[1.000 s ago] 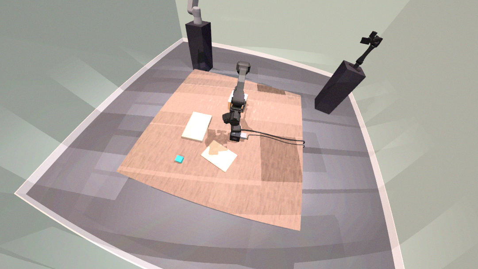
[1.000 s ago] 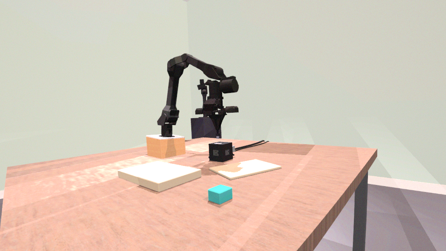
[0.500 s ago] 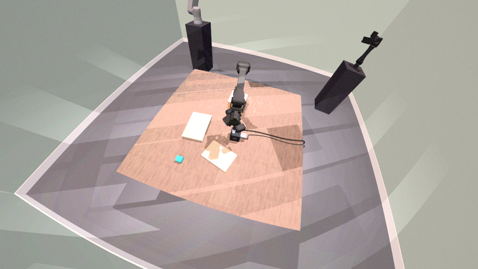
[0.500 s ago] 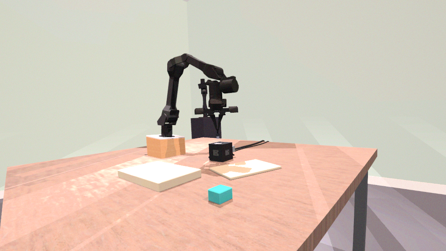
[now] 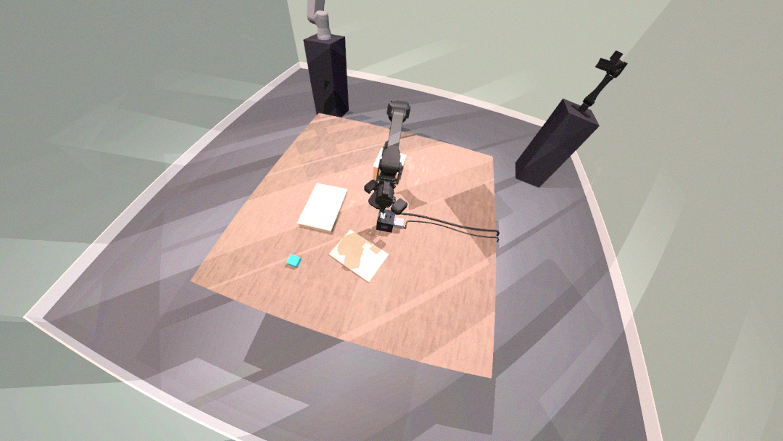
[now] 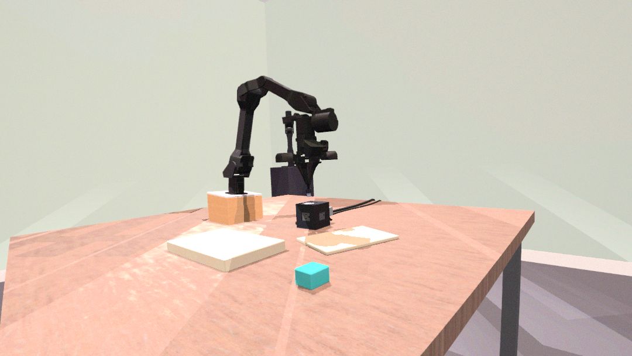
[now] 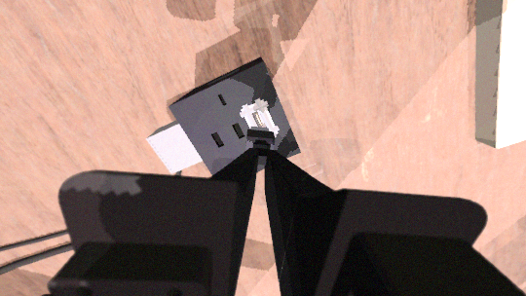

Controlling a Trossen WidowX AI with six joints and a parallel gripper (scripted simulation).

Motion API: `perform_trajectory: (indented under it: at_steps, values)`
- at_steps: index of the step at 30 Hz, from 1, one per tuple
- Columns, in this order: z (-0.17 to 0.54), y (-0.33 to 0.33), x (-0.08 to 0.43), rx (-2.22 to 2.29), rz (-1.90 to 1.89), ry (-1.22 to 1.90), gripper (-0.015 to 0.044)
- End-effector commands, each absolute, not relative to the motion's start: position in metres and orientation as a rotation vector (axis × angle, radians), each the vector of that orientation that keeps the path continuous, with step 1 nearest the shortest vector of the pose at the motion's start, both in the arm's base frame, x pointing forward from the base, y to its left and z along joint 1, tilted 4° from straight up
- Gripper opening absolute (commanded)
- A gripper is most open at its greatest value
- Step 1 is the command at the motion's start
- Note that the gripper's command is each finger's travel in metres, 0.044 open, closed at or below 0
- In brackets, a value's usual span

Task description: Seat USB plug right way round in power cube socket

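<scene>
Hand (image 5: 381,209) (image 6: 308,190) (image 7: 260,157), one, pointing down, closed on the small dark USB plug (image 6: 308,194) (image 7: 260,135). Plug: held above the power cube (image 5: 385,221) (image 6: 312,215) (image 7: 234,122), clear of its top socket (image 7: 258,118). Cube: black, on the tabletop (image 5: 427,295) (image 6: 375,300) (image 7: 390,58), white connector (image 5: 399,223) (image 6: 330,211) (image 7: 174,148) at its side. Block (image 5: 293,260) (image 6: 312,275): turquoise, single, well apart from the cube.

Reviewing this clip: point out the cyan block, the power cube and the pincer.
Cyan block (image 5: 293,260) (image 6: 312,275): top and exterior views, its middle.
Power cube (image 5: 386,221) (image 6: 312,215) (image 7: 205,109): all views, its casing.
Pincer (image 6: 308,191) (image 7: 260,157): exterior and wrist views, between its fingertips.
</scene>
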State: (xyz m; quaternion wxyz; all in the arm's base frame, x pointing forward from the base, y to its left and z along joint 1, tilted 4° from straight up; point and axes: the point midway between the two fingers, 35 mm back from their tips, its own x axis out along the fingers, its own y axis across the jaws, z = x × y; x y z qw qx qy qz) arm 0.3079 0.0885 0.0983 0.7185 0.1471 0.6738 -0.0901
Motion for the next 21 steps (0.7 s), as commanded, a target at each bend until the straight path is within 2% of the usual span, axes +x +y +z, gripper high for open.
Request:
perform_trajectory:
  at_steps: [1,21]
  values:
    - [0.0978,0.0884,0.3075,0.258,-0.138,1.496,0.0000]
    - [0.0978,0.0884,0.3075,-0.163,0.254,1.477,0.0000]
